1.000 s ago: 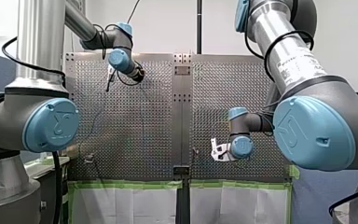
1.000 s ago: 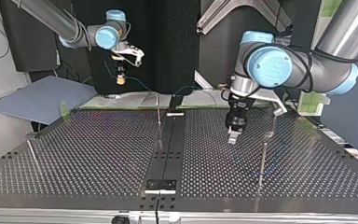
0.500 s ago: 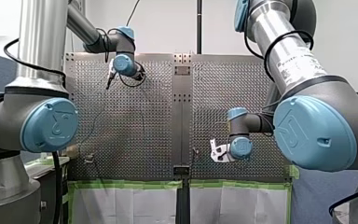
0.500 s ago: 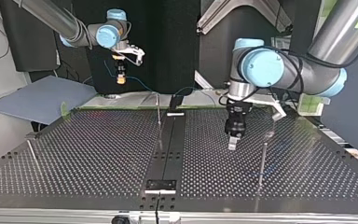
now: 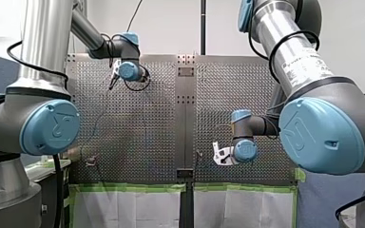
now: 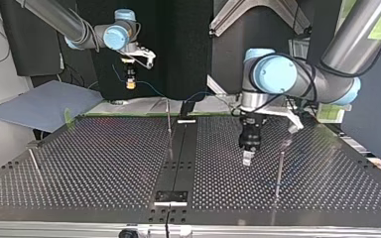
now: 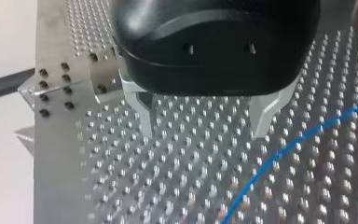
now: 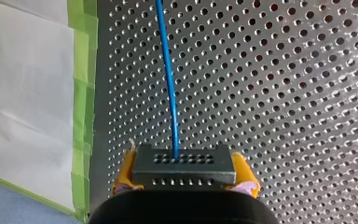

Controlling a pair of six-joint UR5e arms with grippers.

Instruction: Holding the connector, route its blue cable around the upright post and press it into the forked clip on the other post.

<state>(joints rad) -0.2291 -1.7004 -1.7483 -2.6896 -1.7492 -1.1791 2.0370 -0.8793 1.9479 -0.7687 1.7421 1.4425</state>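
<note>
Connector (image 8: 184, 164), raised above the perforated surface (image 8: 284, 93) and pinched between the yellow pads of my right pincer (image 8: 185, 173); its blue cable (image 8: 170, 88) runs straight ahead of it. My left pincer (image 7: 205, 122), spread and empty, hangs low over the surface near an upright post (image 6: 279, 168), with the cable just beside one finger.

The front view looks from behind and above, between my left arm (image 5: 43, 61) and my right arm (image 5: 294, 57), over the silver perforated metal table (image 5: 138, 118). The top view sits high above the opposite edge, facing both arms; both show the whole table. The left wrist view hangs close over the holes, along my left gripper (image 7: 204, 128). The right wrist view stands farther off, above my right gripper (image 8: 185, 161) and its grey block connector (image 8: 184, 171). Both wrist views catch the thin blue cable (image 8: 170, 84).
</note>
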